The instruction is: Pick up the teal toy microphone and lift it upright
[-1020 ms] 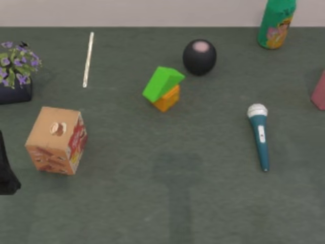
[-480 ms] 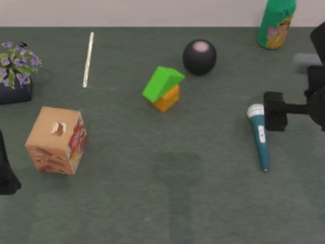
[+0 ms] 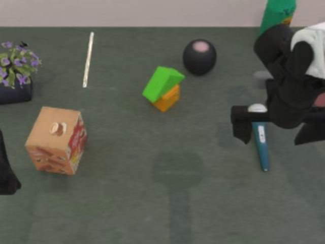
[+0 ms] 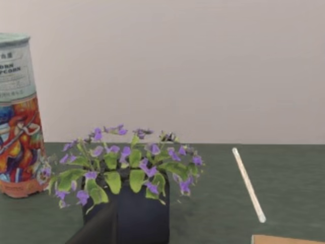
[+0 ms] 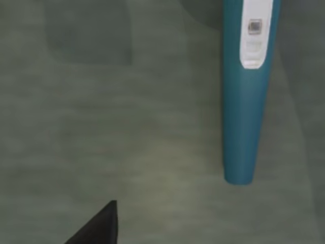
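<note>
The teal toy microphone lies flat on the green table at the right, its silvery mesh head toward the far edge and its narrow end toward the front. My right gripper hovers over its head end, open, with one dark finger to the microphone's left and the other to its right. In the right wrist view the teal handle with its white switch patch runs down to the tapered tip, and one dark fingertip shows well apart from it. My left arm is parked at the table's left edge.
A green bottle stands at the back right, partly behind my right arm. A black ball, a green-and-orange block stack, a cardboard box, a purple-flowered plant and a pale stick lie to the left.
My right arm has come in from the right edge and now covers the microphone's head end; its left finger has passed leftward over the microphone. The microphone has not moved.
</note>
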Controlling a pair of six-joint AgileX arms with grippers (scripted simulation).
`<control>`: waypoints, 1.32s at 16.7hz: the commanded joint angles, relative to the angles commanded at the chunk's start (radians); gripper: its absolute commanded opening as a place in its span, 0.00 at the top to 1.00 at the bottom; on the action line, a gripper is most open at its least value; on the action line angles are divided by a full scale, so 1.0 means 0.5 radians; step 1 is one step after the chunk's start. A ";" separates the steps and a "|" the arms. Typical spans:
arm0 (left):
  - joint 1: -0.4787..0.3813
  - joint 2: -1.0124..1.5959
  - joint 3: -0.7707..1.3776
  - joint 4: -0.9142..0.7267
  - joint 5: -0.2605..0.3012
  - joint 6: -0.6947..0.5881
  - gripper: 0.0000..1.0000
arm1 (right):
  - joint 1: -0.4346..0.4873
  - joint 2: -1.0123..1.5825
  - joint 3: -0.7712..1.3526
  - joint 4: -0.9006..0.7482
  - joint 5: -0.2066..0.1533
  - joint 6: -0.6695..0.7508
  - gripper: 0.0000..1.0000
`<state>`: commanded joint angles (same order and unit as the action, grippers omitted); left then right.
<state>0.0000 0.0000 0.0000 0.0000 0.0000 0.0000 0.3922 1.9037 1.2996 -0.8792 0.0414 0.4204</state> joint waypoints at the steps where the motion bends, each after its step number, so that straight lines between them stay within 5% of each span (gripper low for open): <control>1: 0.000 0.000 0.000 0.000 0.000 0.000 0.00 | 0.000 0.000 0.000 0.000 0.000 0.000 0.00; 19: 0.000 0.000 0.000 0.000 0.000 0.000 0.00 | -0.020 0.445 -0.241 0.687 0.002 -0.014 0.00; 22: 0.000 0.000 0.000 0.000 0.000 0.000 0.00 | -0.020 0.445 -0.241 0.687 0.002 -0.014 0.23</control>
<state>0.0000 0.0000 0.0000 0.0000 0.0000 0.0000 0.3822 2.1263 1.1789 -0.5356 0.0423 0.4134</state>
